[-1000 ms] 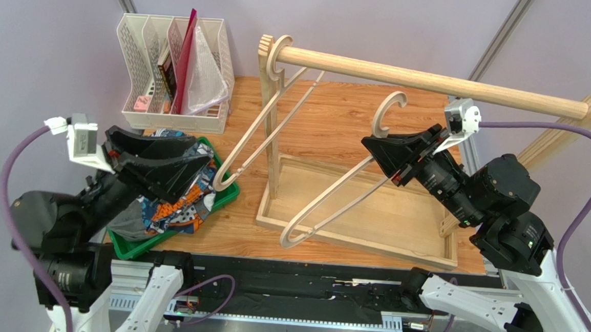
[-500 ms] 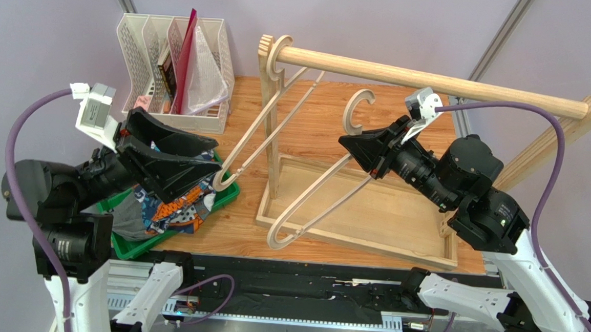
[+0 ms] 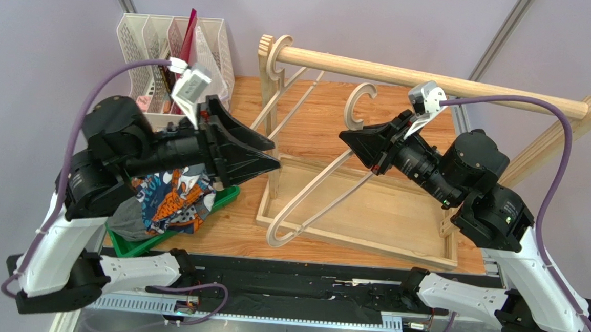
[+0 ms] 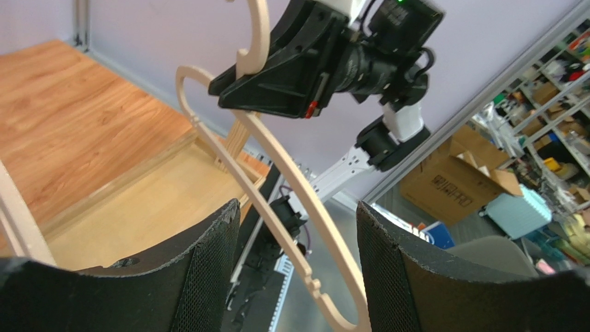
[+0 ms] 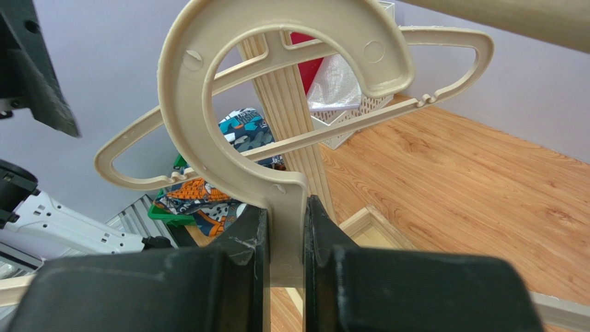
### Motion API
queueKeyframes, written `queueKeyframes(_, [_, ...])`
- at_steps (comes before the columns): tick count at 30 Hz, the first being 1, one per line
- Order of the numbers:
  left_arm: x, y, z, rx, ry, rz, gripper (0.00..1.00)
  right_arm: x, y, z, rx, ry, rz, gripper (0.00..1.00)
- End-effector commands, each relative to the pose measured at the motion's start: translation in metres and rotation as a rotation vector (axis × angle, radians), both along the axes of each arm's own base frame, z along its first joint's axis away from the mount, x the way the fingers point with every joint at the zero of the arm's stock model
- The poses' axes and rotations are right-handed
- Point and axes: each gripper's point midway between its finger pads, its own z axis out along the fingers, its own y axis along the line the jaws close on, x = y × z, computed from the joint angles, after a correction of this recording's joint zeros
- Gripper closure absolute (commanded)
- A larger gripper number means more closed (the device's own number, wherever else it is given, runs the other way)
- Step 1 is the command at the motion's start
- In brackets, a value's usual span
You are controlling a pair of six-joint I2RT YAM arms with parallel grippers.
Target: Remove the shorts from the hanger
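Both pairs of shorts lie in a green bin (image 3: 230, 196) at the left: the patterned shorts (image 3: 169, 201) (image 5: 244, 128) on top, the grey shorts (image 3: 127, 219) under them. My right gripper (image 3: 357, 150) (image 5: 285, 232) is shut on the neck of a bare beige hanger (image 3: 328, 183) (image 5: 181, 83), which hangs tilted over the rack's base. My left gripper (image 3: 274, 155) (image 4: 294, 273) is open and points at that hanger (image 4: 277, 200). In the left wrist view the hanger's lower end shows between the fingers, beyond the tips and untouched.
A wooden rack with a round rod (image 3: 435, 80) and a base tray (image 3: 395, 218) fills the middle. A second bare hanger (image 3: 258, 137) hangs by its left post. A white file organiser (image 3: 174, 66) stands at the back left.
My left arm has swung right from over the bin toward the rack, still open. My right gripper carried the hanger left, then barely moved.
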Motion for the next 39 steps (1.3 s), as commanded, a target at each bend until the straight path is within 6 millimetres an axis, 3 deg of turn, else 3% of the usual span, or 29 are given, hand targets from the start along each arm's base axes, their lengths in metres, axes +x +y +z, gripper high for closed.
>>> queueKeyframes(1, [0.009, -0.013, -0.013, 0.127, -0.084, 0.116, 0.34, -0.004, -0.013, 0.03, 0.053, -0.064, -0.022, 1.0])
queueKeyframes(2, [0.027, -0.021, -0.023, 0.193, -0.081, 0.22, 0.34, -0.004, -0.014, 0.03, 0.05, -0.066, -0.027, 1.0])
queueKeyframes(4, [0.026, -0.018, -0.02, 0.261, -0.125, 0.308, 0.34, -0.003, -0.016, 0.03, 0.043, -0.071, -0.035, 1.0])
queueKeyframes(5, [0.029, -0.032, -0.028, 0.313, -0.131, 0.324, 0.34, -0.003, -0.016, 0.03, 0.039, -0.072, -0.039, 1.0])
queueKeyframes(6, [0.026, -0.027, -0.018, 0.316, -0.142, 0.333, 0.34, -0.001, -0.016, 0.028, 0.034, -0.071, -0.042, 1.0])
queueKeyframes(10, [0.028, -0.043, -0.019, 0.374, -0.164, 0.37, 0.37, 0.0, -0.02, 0.026, 0.021, -0.075, -0.061, 1.0])
queueKeyframes(14, [0.035, -0.062, -0.038, 0.474, -0.157, 0.388, 0.4, 0.0, -0.022, 0.026, 0.015, -0.084, -0.065, 1.0])
queueKeyframes(17, [0.037, -0.065, -0.043, 0.507, -0.154, 0.396, 0.4, 0.0, -0.025, 0.029, 0.015, -0.092, -0.073, 1.0])
queueKeyframes(24, [0.018, -0.083, -0.042, 0.469, -0.144, 0.265, 0.41, 0.0, -0.024, 0.035, 0.016, -0.109, -0.07, 1.0])
queueKeyframes(34, [0.002, -0.088, -0.04, 0.418, -0.118, 0.178, 0.37, -0.005, -0.019, 0.044, 0.053, -0.118, -0.036, 1.0])
queueKeyframes(37, [0.002, -0.089, -0.046, 0.44, -0.114, 0.178, 0.46, -0.01, -0.017, 0.052, 0.083, -0.12, -0.01, 1.0])
queueKeyframes(38, [0.003, -0.089, -0.045, 0.439, -0.114, 0.182, 0.62, -0.009, -0.014, 0.052, 0.088, -0.113, -0.003, 1.0])
queueKeyframes(39, [0.005, -0.088, -0.045, 0.437, -0.113, 0.192, 0.72, -0.01, -0.015, 0.055, 0.093, -0.114, -0.003, 1.0])
